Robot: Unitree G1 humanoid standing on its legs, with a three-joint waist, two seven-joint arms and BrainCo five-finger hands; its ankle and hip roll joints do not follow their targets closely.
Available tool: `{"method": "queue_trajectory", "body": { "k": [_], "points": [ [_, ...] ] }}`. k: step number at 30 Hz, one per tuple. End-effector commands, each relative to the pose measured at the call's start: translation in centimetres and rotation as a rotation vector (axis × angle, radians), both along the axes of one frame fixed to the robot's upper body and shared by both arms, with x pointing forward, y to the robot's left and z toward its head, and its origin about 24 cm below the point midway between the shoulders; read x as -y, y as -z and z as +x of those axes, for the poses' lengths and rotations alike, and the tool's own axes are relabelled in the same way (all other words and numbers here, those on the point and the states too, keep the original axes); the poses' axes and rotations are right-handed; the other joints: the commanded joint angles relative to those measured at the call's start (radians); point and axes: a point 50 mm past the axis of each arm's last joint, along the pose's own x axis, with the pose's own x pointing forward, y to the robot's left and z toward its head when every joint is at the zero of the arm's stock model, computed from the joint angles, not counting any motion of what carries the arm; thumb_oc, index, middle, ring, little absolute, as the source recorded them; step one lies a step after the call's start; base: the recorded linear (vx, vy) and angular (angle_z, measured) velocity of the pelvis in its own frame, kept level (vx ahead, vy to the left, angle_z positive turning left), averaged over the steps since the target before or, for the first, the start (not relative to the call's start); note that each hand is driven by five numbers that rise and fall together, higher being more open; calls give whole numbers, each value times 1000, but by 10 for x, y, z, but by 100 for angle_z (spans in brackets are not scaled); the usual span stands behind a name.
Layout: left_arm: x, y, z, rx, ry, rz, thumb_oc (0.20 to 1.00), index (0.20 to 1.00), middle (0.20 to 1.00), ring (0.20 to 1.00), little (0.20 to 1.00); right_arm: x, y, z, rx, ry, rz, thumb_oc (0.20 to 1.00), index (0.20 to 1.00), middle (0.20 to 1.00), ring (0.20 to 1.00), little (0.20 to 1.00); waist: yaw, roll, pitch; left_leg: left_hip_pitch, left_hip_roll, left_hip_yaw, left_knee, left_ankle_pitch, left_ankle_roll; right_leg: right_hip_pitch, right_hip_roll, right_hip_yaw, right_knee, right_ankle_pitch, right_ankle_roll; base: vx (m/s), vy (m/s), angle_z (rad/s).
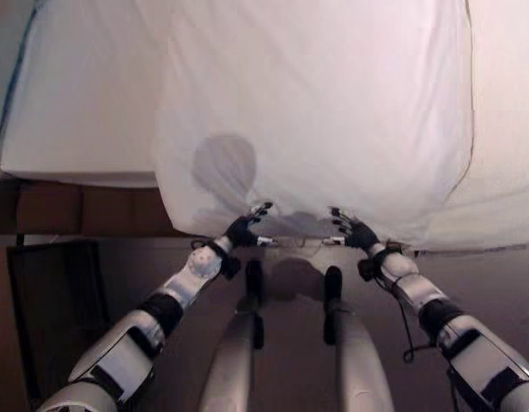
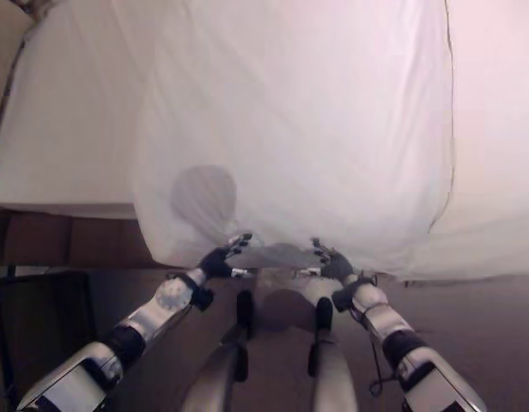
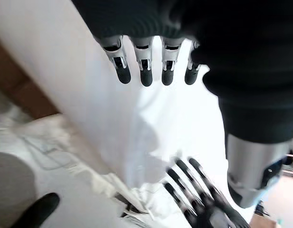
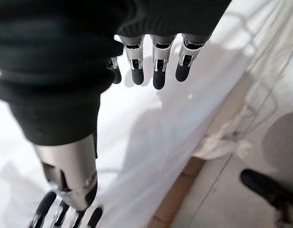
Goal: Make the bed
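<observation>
A white cover (image 1: pixel 316 103) lies across the bed and hangs over its near edge, its hem (image 1: pixel 290 225) just above the floor. My left hand (image 1: pixel 245 228) and right hand (image 1: pixel 355 232) are held side by side at that hem, a short gap between them. In the left wrist view the left hand's fingers (image 3: pixel 144 66) are straight over the white cloth (image 3: pixel 113 118), holding nothing. In the right wrist view the right hand's fingers (image 4: pixel 156 61) are straight too, with the cover (image 4: pixel 151 142) past them and nothing gripped.
The mattress (image 1: pixel 76 112) under a white sheet shows bare to the left of the cover. Its brown wooden frame (image 1: pixel 76 210) runs along the near edge. A dark box-like piece of furniture (image 1: pixel 50 318) stands on the floor at the lower left.
</observation>
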Motion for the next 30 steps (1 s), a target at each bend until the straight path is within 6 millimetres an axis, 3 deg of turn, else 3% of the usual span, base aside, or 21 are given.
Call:
{"method": "queue_trajectory", "body": {
  "k": [1, 2, 5, 9, 13, 15, 16, 17, 20, 21, 22, 25, 26, 27, 28, 30],
  "points": [
    [17, -16, 6, 26, 51, -80, 1000, 1000, 1000, 1000, 1000, -14, -19, 7, 32, -53, 154, 1000, 1000, 1000, 1000, 1000, -6, -20, -18, -93, 3, 20, 163, -65, -27, -62, -21, 26, -22, 100, 37, -103, -15, 6],
    [24, -32, 15, 64, 56, -76, 1000, 1000, 1000, 1000, 1000, -15, -30, 15, 36, -43, 210, 1000, 1000, 1000, 1000, 1000, -7, -19, -10, -136, 3, 12, 205, -72, -29, -106, -21, 28, 24, 90, 33, -43, -9, 7],
    [26, -41, 24, 84, 21, -80, 1000, 1000, 1000, 1000, 1000, -14, -43, 25, 57, -20, 231, 1000, 1000, 1000, 1000, 1000, -9, -17, -12, -171, 4, 11, 223, -75, -31, -138, -25, 26, 45, 84, 31, -45, -20, 9],
    [20, -70, 42, 212, -90, -4, 1000, 1000, 1000, 1000, 1000, -9, -77, 44, 141, 58, 215, 1000, 1000, 1000, 1000, 1000, -7, -13, 1, -234, 7, 14, 287, -92, -28, -209, -25, 40, 117, 72, 24, -36, 1, 4],
    [0, -99, 59, 321, -271, 43, 1000, 1000, 1000, 1000, 1000, 2, -120, 59, 285, 214, 183, 1000, 1000, 1000, 1000, 1000, -6, -16, 8, -285, 15, 29, 320, -98, -28, -263, -25, 51, 137, 71, 23, -10, 2, 0],
    [-11, -113, 67, 388, -362, 166, 1000, 1000, 1000, 1000, 1000, 7, -140, 67, 343, 309, 85, 1000, 1000, 1000, 1000, 1000, -13, -20, 13, -302, 17, 34, 327, -96, -30, -279, -26, 55, 141, 73, 20, -26, 29, -5],
    [-11, -113, 67, 389, -362, 166, 1000, 1000, 1000, 1000, 1000, 7, -140, 67, 343, 309, 86, 1000, 1000, 1000, 1000, 1000, -13, -21, 13, -303, 17, 34, 327, -96, -30, -280, -26, 55, 141, 73, 20, -20, 40, -10],
    [-20, -126, 71, 429, -398, 240, 1000, 1000, 1000, 1000, 1000, 10, -155, 70, 380, 350, 1, 1000, 1000, 1000, 1000, 1000, -18, -24, 10, -309, 19, 38, 325, -95, -30, -294, -26, 57, 146, 75, 20, -10, 36, -11],
    [-34, -138, 74, 443, -466, 216, 1000, 1000, 1000, 1000, 1000, 19, -171, 72, 414, 414, -31, 1000, 1000, 1000, 1000, 1000, -21, -28, 8, -317, 20, 43, 327, -95, -31, -302, -24, 60, 146, 79, 21, -5, 26, -6],
    [-50, -145, 75, 438, -548, 192, 1000, 1000, 1000, 1000, 1000, 30, -178, 71, 430, 483, -41, 1000, 1000, 1000, 1000, 1000, -24, -30, 12, -317, 19, 43, 334, -99, -31, -301, -22, 63, 150, 77, 21, -1, 21, -5],
    [-50, -145, 75, 438, -548, 192, 1000, 1000, 1000, 1000, 1000, 30, -179, 71, 430, 483, -41, 1000, 1000, 1000, 1000, 1000, -25, -30, 9, -320, 18, 43, 332, -96, -31, -305, -23, 63, 149, 79, 21, 5, 20, -5],
    [-81, -156, 74, 466, -659, 269, 1000, 1000, 1000, 1000, 1000, 56, -184, 68, 434, 592, -122, 1000, 1000, 1000, 1000, 1000, -32, -33, 1, -317, 21, 47, 327, -97, -30, -303, -23, 63, 145, 80, 22, 6, 9, -2],
    [-81, -156, 74, 466, -660, 269, 1000, 1000, 1000, 1000, 1000, 56, -184, 68, 434, 592, -122, 1000, 1000, 1000, 1000, 1000, -32, -34, 1, -316, 21, 47, 327, -97, -30, -302, -23, 63, 145, 80, 22, 0, 0, 0],
    [-101, -158, 71, 472, -741, 290, 1000, 1000, 1000, 1000, 1000, 73, -180, 64, 420, 646, -148, 1000, 1000, 1000, 1000, 1000, -34, -37, -5, -303, 22, 50, 315, -98, -29, -293, -22, 61, 139, 83, 23, 0, 0, 0],
    [-102, -158, 71, 472, -741, 291, 1000, 1000, 1000, 1000, 1000, 73, -180, 64, 420, 646, -148, 1000, 1000, 1000, 1000, 1000, -34, -37, -4, -300, 22, 50, 314, -97, -29, -291, -23, 62, 138, 83, 23, 0, 0, 0],
    [-125, -151, 66, 460, -843, 315, 1000, 1000, 1000, 1000, 1000, 90, -162, 58, 371, 699, -193, 1000, 1000, 1000, 1000, 1000, -38, -42, -11, -274, 21, 51, 281, -85, -32, -263, -18, 60, 104, 92, 24, 15, 0, -2]
  ]
}}
